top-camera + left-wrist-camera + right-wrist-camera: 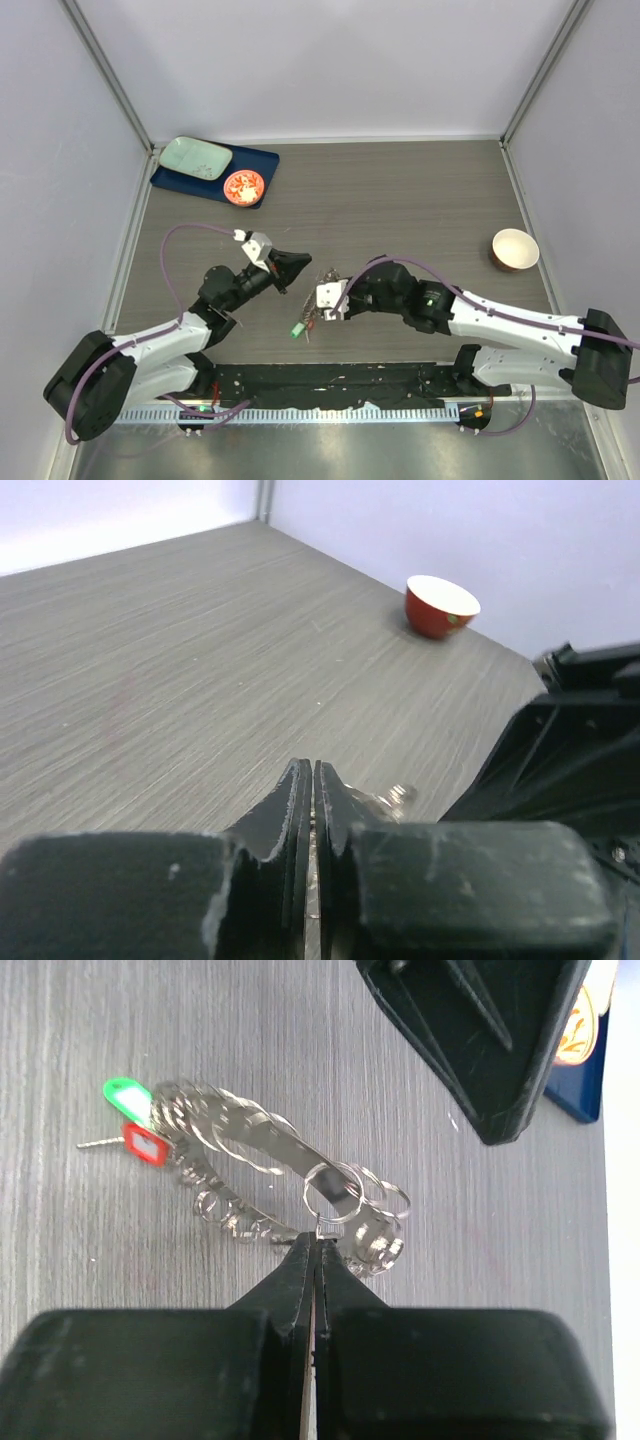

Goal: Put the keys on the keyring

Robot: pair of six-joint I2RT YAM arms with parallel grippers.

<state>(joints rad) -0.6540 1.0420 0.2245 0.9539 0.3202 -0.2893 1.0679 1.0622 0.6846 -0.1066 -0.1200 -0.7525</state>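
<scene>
Above the grey wood-grain tabletop's centre: keyring [262, 1145] hanging in the air, green key [124, 1092] and red key [145, 1145] at its end, one small loop pinched by the closed right gripper [315, 1245], left gripper [480, 1050] shut and apart nearby; slippage from so thin a tip-hold is to be feared.

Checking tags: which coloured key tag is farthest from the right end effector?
The green tag, at the far end of the keyring; the red tag beside it lies nearer the right end effector.

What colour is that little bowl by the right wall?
The bowl is red outside, cream inside; clearest in left wrist view.
</scene>
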